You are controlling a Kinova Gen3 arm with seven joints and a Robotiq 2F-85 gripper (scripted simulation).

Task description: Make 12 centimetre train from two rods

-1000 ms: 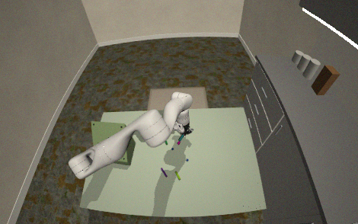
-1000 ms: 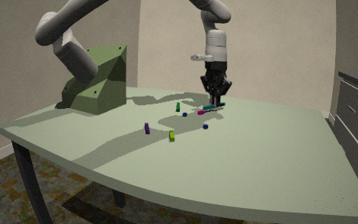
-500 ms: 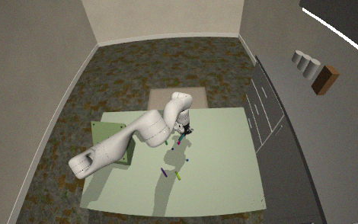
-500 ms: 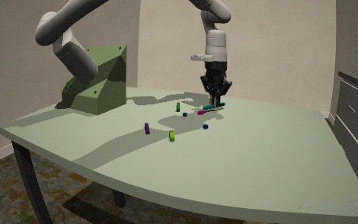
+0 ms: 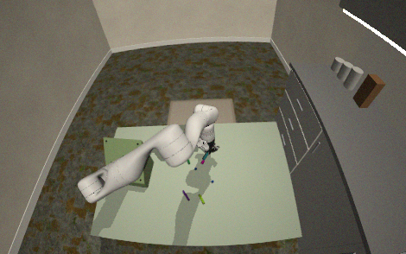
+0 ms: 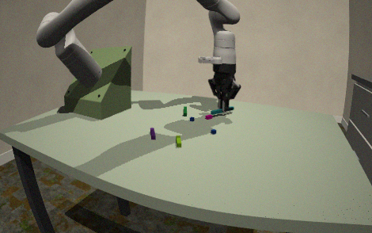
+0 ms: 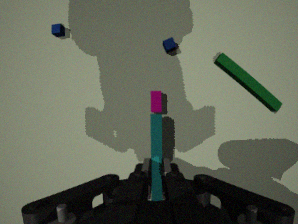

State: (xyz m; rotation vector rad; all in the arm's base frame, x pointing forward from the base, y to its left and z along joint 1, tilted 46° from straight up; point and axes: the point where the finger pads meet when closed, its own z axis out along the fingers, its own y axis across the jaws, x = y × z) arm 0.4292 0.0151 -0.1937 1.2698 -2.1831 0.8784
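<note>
Sweeping from the left of the worktop: the purple rod and the lime rod lie near each other, well apart from the action and no threat. Next, the green rod sits off to one side, angled, with two small blue cubes nearby. One of those cubes lies just beyond the far tip of the line, so any forward shove could bump things too close to it.

Now the centre: the end effector is clamped on the middle of the turquoise rod, low at the worktop, its far end meeting the magenta rod and apparently in line. Turquoise plus magenta makes the twelve, so the train looks all but formed.

The danger, as I judge it, is the release. If the rod is not fully down, it may drop and skid, opening the joint. If a finger drags while lifting away, the turquoise rod may swing out of line or nudge the little magenta piece.
</note>
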